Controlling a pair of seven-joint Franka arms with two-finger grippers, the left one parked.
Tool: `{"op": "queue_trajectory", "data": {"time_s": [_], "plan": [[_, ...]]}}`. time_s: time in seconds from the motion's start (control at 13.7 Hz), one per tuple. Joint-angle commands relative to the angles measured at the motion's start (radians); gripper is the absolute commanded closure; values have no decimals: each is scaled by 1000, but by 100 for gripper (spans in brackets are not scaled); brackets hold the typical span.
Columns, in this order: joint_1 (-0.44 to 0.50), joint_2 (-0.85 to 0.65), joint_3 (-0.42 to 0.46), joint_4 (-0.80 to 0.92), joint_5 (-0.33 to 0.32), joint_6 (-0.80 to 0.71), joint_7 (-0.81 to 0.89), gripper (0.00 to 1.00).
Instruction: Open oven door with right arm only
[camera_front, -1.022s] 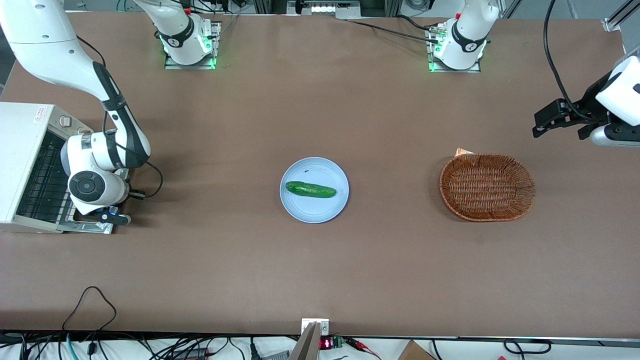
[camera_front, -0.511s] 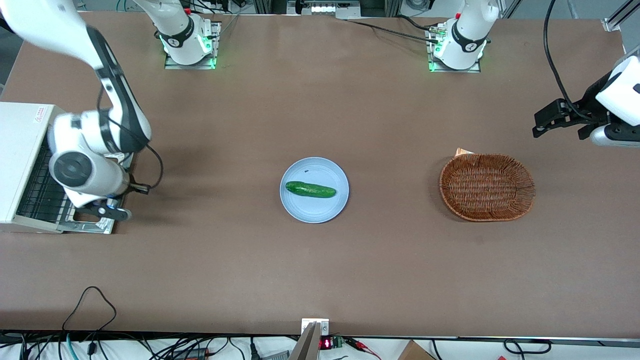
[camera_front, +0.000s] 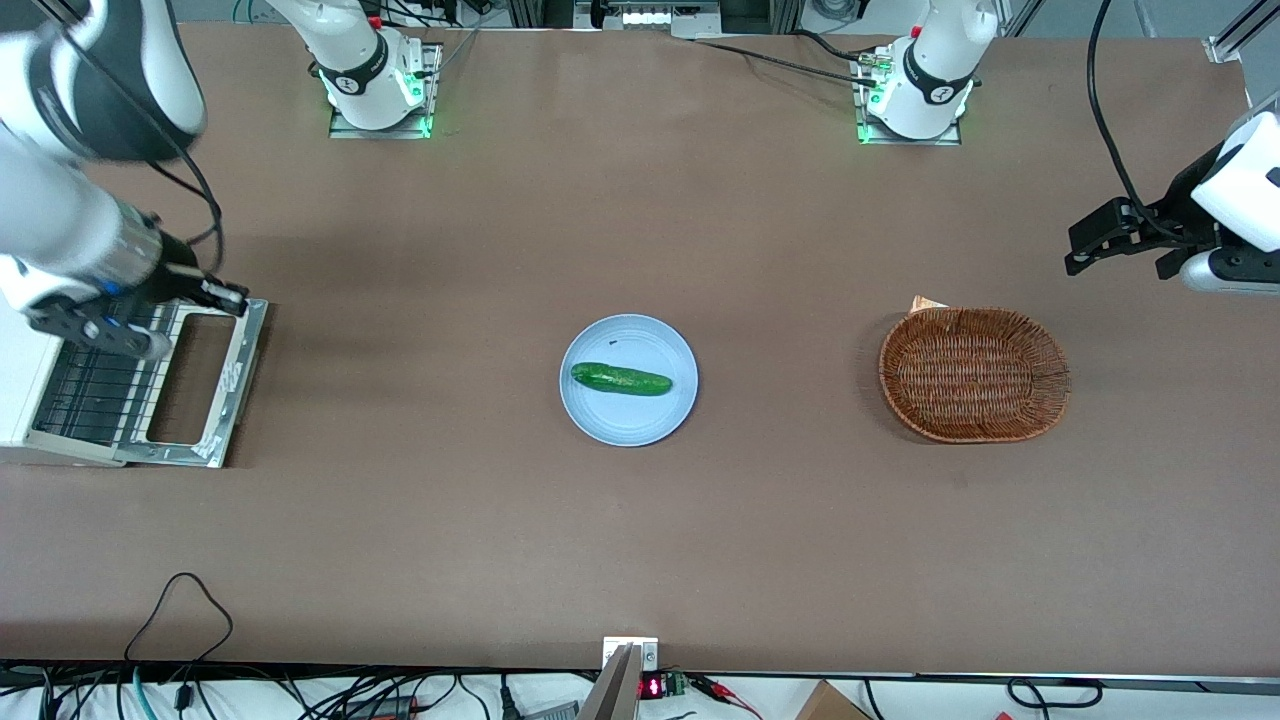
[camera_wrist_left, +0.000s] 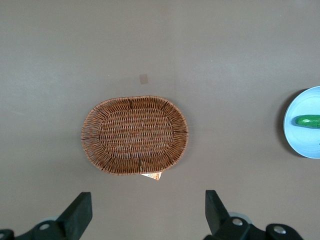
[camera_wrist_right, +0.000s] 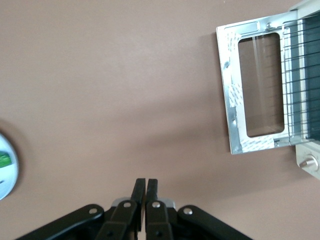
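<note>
Lying flat open, one oven door (camera_front: 195, 385) fronts one oven (camera_front: 25, 390); gripper (camera_wrist_right: 145, 191) above, fingers together, empty.

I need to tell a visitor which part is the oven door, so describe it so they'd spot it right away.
Look to the working arm's end of the table, where the white oven sits at the edge. The oven door lies folded down flat on the table in front of it, a silver-grey metal frame around a window. The shut gripper is raised above the table, clear of the door, holding nothing.
</note>
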Motion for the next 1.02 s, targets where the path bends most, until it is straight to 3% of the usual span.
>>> {"op": "queue_trajectory", "data": {"time_s": [0.0, 0.07, 0.15, 0.22, 0.44, 0.66, 0.95], "plan": [[-17, -41, 10, 14, 26, -50, -11, 85], [-17, -41, 10, 19, 26, -63, -8, 68], [-15, -41, 12, 19, 27, -65, 0, 58], [-15, -41, 10, 19, 27, -60, 15, 1], [-15, -39, 10, 36, 18, -65, -11, 1], [-17, -36, -2, 76, 26, -96, -202, 1], [-11, -25, -3, 99, 14, -111, -229, 1]]}}
